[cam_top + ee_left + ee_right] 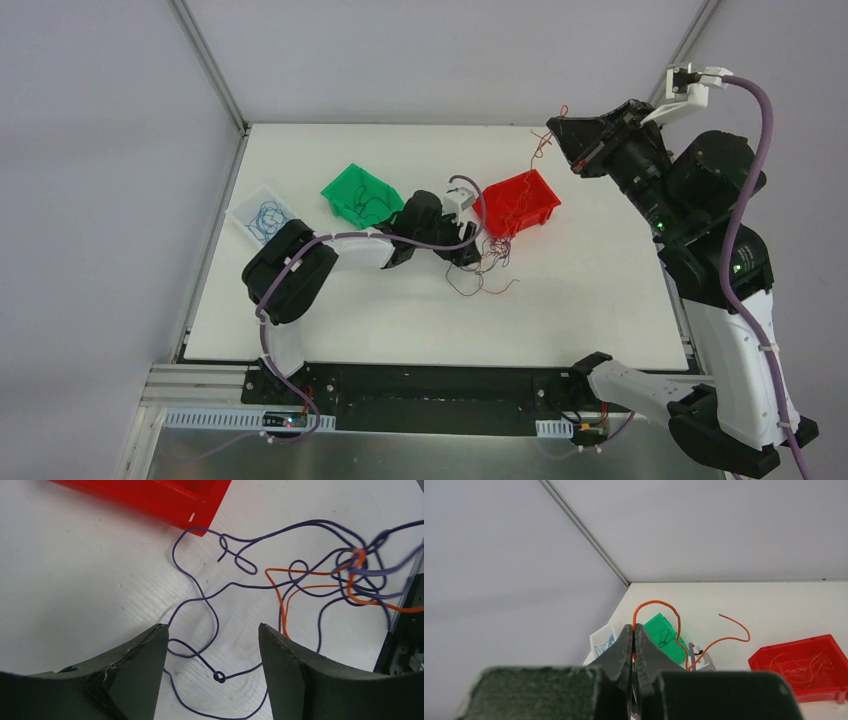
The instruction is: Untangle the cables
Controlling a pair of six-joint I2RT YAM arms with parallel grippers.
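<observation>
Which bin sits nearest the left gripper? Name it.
The red bin: its corner shows just ahead of the open left gripper. The green bin and the white bin lie farther left.

Red bin (150, 495) cut off by top edge; cables (359, 556) blur at the right edge

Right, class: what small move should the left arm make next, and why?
Probably lower the open left gripper and pinch the purple wires to pin them: the right gripper, raised high, is shut on the orange wire, yet orange runs through the knot.
</observation>
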